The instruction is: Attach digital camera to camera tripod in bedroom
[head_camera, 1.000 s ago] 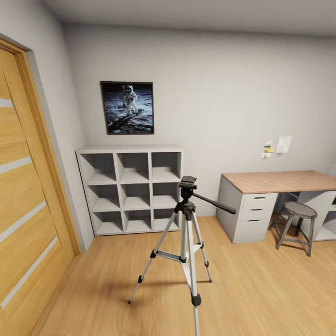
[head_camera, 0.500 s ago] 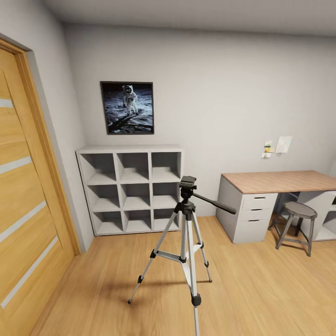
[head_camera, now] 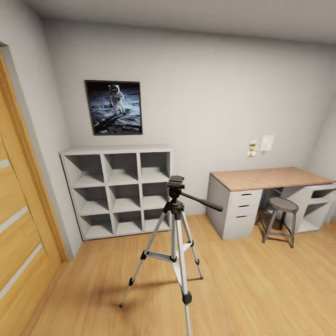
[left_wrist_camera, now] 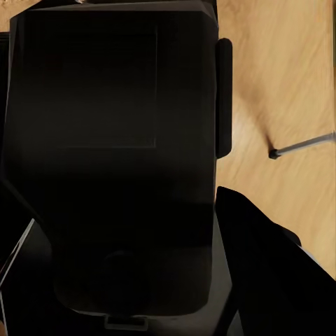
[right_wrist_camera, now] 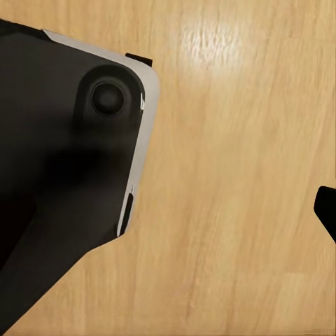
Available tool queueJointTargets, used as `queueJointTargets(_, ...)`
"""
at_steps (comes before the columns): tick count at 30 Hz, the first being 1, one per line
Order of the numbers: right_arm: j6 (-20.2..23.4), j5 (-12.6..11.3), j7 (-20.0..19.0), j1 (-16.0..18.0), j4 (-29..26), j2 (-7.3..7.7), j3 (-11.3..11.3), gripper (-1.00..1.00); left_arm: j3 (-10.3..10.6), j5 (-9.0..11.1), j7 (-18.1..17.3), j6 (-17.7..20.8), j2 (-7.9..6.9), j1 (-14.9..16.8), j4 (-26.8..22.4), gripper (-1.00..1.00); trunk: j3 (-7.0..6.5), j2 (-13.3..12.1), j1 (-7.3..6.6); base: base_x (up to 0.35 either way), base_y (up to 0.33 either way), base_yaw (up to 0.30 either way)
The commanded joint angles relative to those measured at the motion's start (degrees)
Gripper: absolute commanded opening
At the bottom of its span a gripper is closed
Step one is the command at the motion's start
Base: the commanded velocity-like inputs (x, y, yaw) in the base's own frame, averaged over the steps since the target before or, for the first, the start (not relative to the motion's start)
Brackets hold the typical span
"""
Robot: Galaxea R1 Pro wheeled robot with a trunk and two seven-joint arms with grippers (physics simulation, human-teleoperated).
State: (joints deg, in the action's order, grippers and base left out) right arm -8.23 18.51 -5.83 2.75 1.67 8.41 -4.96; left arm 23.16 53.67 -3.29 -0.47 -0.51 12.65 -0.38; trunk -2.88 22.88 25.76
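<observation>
The camera tripod [head_camera: 175,219] stands on the wooden floor in the middle of the bedroom, silver legs spread; its black head [head_camera: 176,182] is bare and the pan handle [head_camera: 203,201] points right. In the left wrist view a black boxy digital camera [left_wrist_camera: 112,154] sits between the dark fingers of my left gripper [left_wrist_camera: 140,280], which is shut on it. One tripod foot [left_wrist_camera: 274,152] shows on the floor beyond it. My right gripper [right_wrist_camera: 175,231] hangs open over bare planks, one fingertip [right_wrist_camera: 327,210] at the picture's edge.
A white cube shelf [head_camera: 116,189] stands against the back wall under an astronaut picture [head_camera: 114,107]. A wood-topped desk [head_camera: 266,179] with drawers and a round stool [head_camera: 279,219] are at the right. A wooden door [head_camera: 18,224] lines the left. Part of my own base [right_wrist_camera: 77,140] shows in the right wrist view.
The whole head view has shifted left and slightly up: the camera turned right, so more of the desk shows and less of the door. The tripod itself has not moved.
</observation>
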Motion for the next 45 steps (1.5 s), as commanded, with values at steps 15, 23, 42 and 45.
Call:
queueJointTargets(15, -0.30, 0.48, -0.14, 0.07, 0.18, 0.03, -0.49, 1.00, 0.48, 0.40, -0.23, -0.06, -0.01, 0.00, 0.03, -1.00, 0.02, 0.04, 0.02, 0.087, 0.090, -0.099)
queueJointTargets(23, -0.33, 0.52, -0.15, 0.07, 0.18, 0.06, -0.49, 1.00, 0.48, 0.43, -0.23, -0.06, -0.01, 0.00, 0.03, -1.00, 0.02, 0.04, 0.02, 0.217, 0.227, -0.001)
queueJointTargets(42, -0.35, 0.56, -0.15, 0.07, 0.18, 0.08, -0.40, 1.00, 0.48, 0.47, -0.23, -0.04, -0.03, 0.00, 0.04, -1.00, 0.02, 0.04, 0.02, 0.036, 0.037, 0.000)
queueJointTargets(45, -0.37, 0.53, -0.15, 0.07, 0.18, 0.07, -0.43, 1.00, 0.48, 0.47, -0.23, -0.04, -0.05, 0.00, 0.04, -1.00, 0.02, 0.04, 0.02, 0.000, 0.000, 0.000)
